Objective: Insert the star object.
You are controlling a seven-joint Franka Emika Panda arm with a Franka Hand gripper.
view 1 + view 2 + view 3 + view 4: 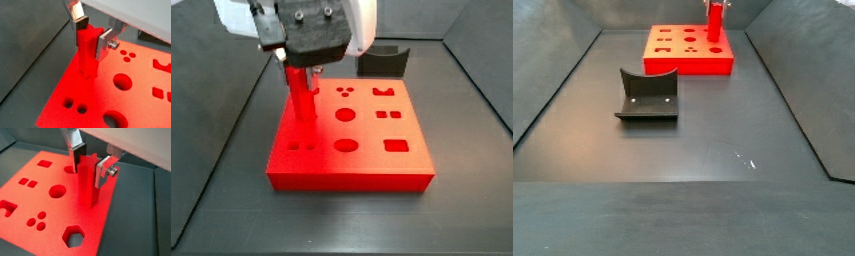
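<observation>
The star object (85,52) is a long bright red peg, held upright. My gripper (92,34) is shut on its upper end, one pad on each side, as both wrist views show (91,164). The peg's (85,188) lower end meets the top of the flat red block (40,193) near the middle of one side; the hole under it is hidden by the peg. In a side view the gripper (298,62) hangs over the block's (358,150) left side with the peg (301,100) below it. The peg (715,22) also shows in a side view.
The block has several shaped holes, among them a round one (57,191) and a hexagon (73,239). A dark grey curved holder (647,95) stands on the dark floor away from the block (687,55); it also shows behind the block (381,62). Sloped walls ring the floor.
</observation>
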